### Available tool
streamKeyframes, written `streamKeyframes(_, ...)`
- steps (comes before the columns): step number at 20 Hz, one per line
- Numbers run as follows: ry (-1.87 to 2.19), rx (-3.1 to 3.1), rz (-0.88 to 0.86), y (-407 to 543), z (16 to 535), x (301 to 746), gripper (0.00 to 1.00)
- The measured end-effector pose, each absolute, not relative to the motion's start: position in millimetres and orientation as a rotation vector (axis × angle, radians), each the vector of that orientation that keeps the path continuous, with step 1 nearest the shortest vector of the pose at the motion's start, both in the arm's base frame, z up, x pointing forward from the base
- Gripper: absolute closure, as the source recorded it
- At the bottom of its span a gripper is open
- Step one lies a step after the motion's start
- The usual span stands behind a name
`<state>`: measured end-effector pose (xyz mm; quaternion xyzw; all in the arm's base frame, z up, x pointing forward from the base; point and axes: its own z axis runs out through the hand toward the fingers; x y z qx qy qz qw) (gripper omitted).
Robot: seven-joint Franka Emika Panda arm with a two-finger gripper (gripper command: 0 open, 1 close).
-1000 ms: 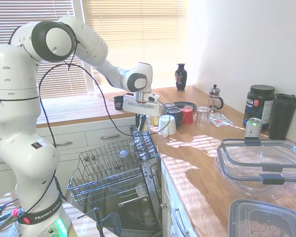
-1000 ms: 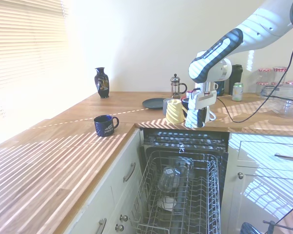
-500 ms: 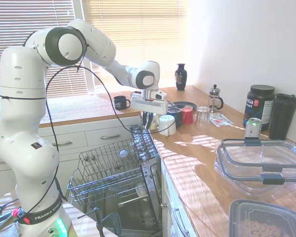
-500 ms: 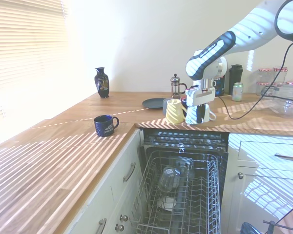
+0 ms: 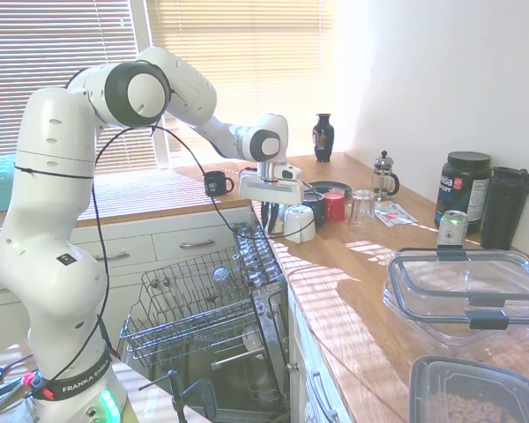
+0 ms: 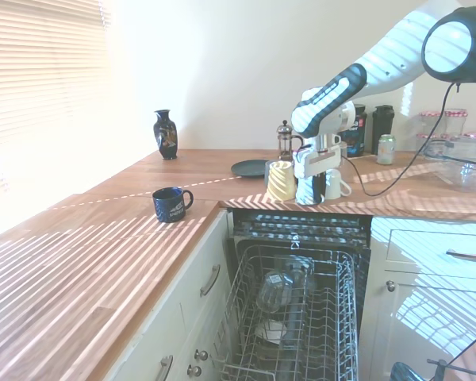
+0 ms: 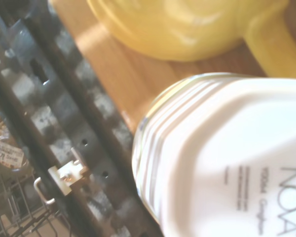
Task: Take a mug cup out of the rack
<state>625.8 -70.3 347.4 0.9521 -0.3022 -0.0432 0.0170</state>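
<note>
Mug cup (image 5: 298, 223) upside down on the wooden counter (image 5: 361, 282) near its edge, beside the yellow mug (image 6: 282, 181); gripper (image 6: 309, 193) down around it, whether clamped cannot be told; printed white base fills the wrist view (image 7: 227, 163); rack (image 6: 297, 325) pulled out below, glasses inside.

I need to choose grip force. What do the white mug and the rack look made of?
White mug: seemingly glazed ceramic, smooth and glossy, with printed lettering on its base. Rack: thin grey metal wire, possibly coated; the finish is unclear from here.
</note>
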Motion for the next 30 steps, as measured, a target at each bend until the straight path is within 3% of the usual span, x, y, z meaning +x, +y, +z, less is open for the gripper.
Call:
streamKeyframes(8, -0.957, 2.933, -0.143, -71, 346, 645, 1.0)
streamKeyframes(9, -0.958, 2.927, -0.142, -71, 346, 646, 0.0)
streamKeyframes(26, -1.028, 2.867, -0.067, -53, 355, 659, 0.0)
streamKeyframes(30, -1.025, 2.852, -0.01, -46, 360, 640, 0.0)
